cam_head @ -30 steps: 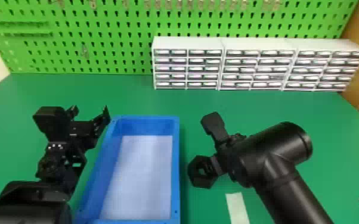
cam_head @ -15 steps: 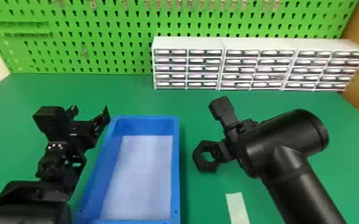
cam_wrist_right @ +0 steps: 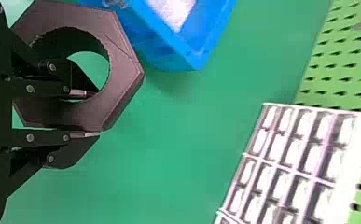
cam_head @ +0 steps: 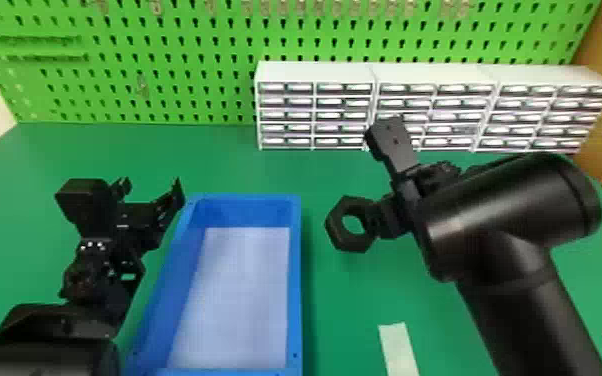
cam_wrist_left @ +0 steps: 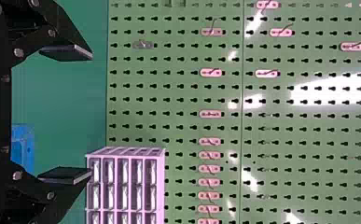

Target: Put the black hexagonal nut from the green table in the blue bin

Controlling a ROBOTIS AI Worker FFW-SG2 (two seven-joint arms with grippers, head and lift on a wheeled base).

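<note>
Blue bin [cam_head: 295, 280] on green table [cam_head: 185, 157]; white drawers [cam_head: 315, 115] before pegboard [cam_head: 180, 65].

nut [cam_head: 336, 229] to blue bin [cam_head: 245, 198]: open; right rim [cam_head: 295, 270] between; left hand [cam_head: 150, 189] alongside

Workshop, green pegboard [cam_head: 185, 65], white parts drawers [cam_head: 343, 115]

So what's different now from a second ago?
The right gripper and the black hexagonal nut it holds have shifted up in the head view, and slightly to the right. Nothing was taken hold of or let go: the nut was already in that gripper. The left gripper and the blue bin stayed put.
</note>
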